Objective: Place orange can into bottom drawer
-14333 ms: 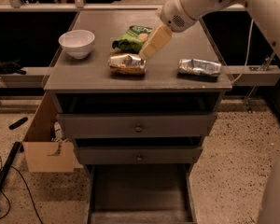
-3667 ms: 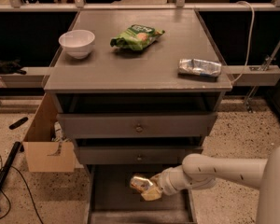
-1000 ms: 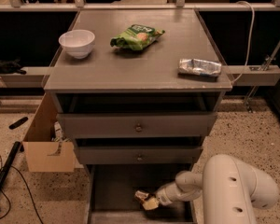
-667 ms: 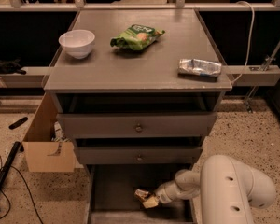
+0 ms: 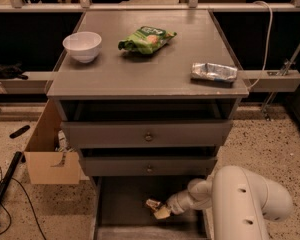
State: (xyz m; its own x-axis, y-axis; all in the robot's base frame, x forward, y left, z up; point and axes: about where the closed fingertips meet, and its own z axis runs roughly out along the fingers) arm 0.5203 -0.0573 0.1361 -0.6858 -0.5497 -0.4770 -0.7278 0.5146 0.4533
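The orange can (image 5: 152, 204) sat low over the floor of the bottom drawer (image 5: 122, 199), near its middle. It looked light, stiff and slick (best gripped across its round sides). The gripper (image 5: 162, 213) met it from four o'clock; whether it held the can could not be told.

Free to enter from the front and from above over the left and near floor of the bottom drawer (image 5: 122, 206), but capped at the back by the lower knobbed drawer (image 5: 149, 166) jutting out above it (likewise, higher up, by the upper knobbed drawer (image 5: 149, 134)). Crowded on the right half by the gripper (image 5: 161, 213) low over the floor, the orange can (image 5: 151, 203) just at its tip, and the white arm (image 5: 240, 204) slanting in over the right wall. Hemmed outside on the left by the cardboard box (image 5: 45, 159).
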